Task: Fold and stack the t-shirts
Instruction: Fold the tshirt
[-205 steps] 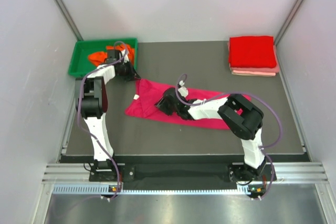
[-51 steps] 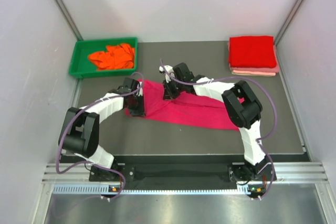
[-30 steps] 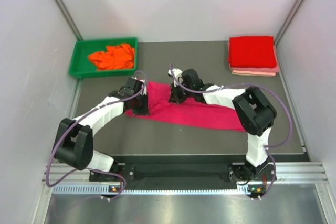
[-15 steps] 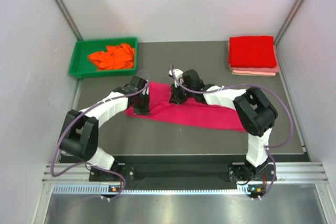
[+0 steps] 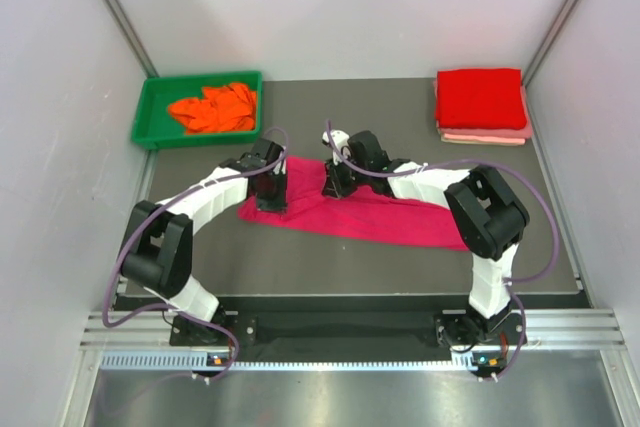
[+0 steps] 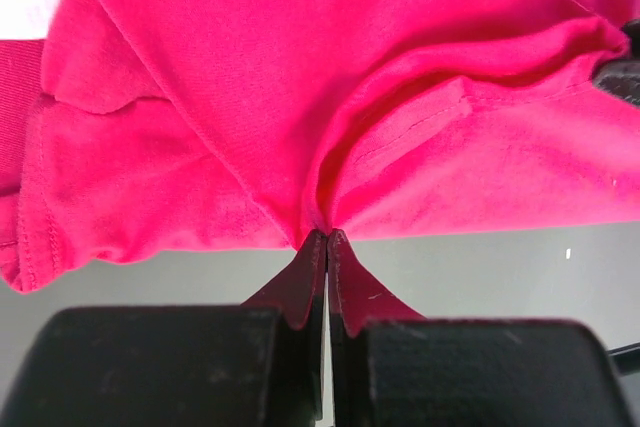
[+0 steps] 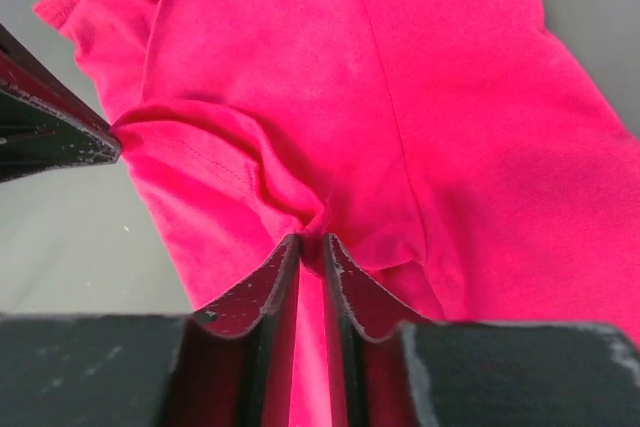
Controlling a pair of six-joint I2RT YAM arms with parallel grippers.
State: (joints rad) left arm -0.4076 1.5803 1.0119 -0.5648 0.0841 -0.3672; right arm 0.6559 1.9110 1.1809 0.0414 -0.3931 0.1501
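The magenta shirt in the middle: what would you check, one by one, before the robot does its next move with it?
1. Left gripper has the magenta shirt: ok, jaws shut on a cloth fold.
2. Right gripper has it too: ok; jaws slightly apart, cloth bunched at the tips.
3. Shirt lies smooth: not ok, wrinkled between the grippers.
4. Finished stack is tidy: ok, red shirt squarely on pale pink shirt.
5. Orange shirt is out of the way: ok, inside the green tray.
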